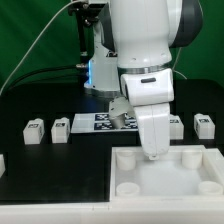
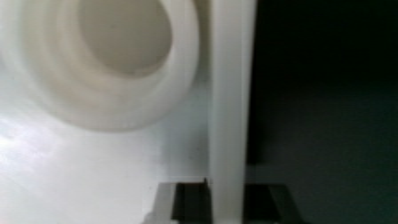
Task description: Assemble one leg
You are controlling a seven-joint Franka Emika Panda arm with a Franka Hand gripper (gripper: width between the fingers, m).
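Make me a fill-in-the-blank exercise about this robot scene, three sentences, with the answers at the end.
1. The gripper is low over the large white ___.
2. The socket filling the wrist view is ___ in shape.
3. The leg just to the exterior view's left of the marker board stands on the ___ tabletop.
Missing words: tray; round; black.

The exterior view is brightly, evenly lit — whites are washed out against the black table [image 1: 40,175]. The wrist view is blurred throughout — glare is spread over the tray [image 2: 54,170].
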